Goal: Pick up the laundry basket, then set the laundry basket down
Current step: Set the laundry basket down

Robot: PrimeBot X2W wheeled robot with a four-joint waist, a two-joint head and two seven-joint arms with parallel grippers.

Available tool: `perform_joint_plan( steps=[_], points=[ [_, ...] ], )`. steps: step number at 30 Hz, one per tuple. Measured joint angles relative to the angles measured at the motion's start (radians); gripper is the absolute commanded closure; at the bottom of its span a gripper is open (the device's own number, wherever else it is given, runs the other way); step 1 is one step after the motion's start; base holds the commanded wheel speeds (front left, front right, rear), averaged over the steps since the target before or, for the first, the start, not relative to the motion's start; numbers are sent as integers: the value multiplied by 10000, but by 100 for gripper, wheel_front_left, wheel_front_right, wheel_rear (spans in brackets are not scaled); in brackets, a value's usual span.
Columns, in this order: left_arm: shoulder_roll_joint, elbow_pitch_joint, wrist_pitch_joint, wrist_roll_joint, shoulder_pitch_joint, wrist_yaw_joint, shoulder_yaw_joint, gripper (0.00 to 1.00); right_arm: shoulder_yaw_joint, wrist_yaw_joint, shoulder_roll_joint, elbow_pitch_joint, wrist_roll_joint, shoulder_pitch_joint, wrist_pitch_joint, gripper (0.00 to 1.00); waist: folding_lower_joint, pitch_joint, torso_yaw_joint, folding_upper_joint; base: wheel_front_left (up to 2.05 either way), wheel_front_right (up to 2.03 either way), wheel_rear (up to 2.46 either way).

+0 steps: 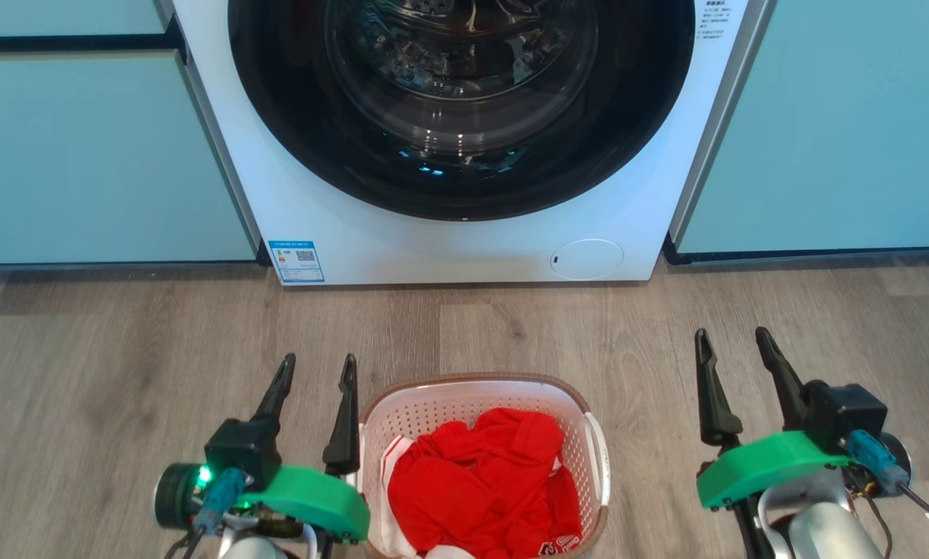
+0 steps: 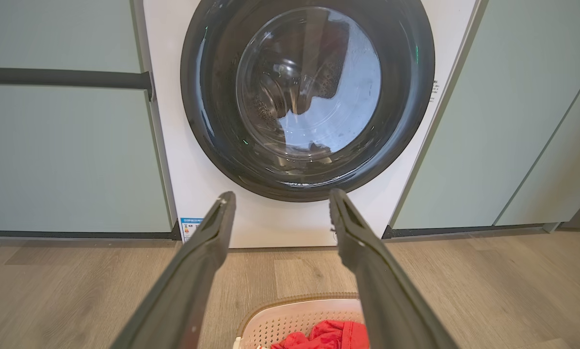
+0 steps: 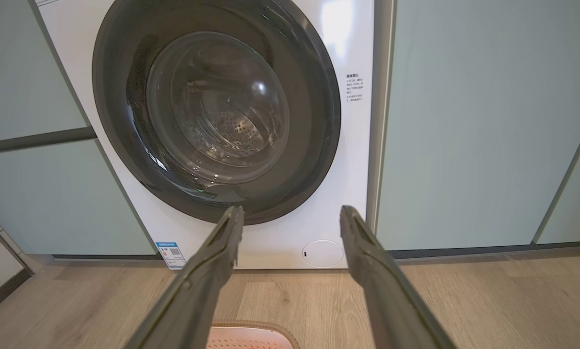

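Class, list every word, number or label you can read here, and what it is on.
Blue QR-code sticker on the washing machine, lower front: too small to read.
Dark print beside its door: blurred, unreadable.
White marks on the red garment in the laundry basket: cut off, unreadable.
Nothing can be quoted.

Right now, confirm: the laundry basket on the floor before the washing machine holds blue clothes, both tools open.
Wrong colour: the head view shows red clothes, not blue. The laundry basket does sit on the floor before the washing machine, left tool and right tool both open.
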Motion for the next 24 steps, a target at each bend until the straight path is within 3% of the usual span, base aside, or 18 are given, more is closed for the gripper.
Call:
perform_joint_plan(
  steps=[24],
  points=[
    [0,134,0,-174,1,33,48,0,203,0,0,148,0,0,0,0,0,-86,-69,0,0,0,0]
  ],
)
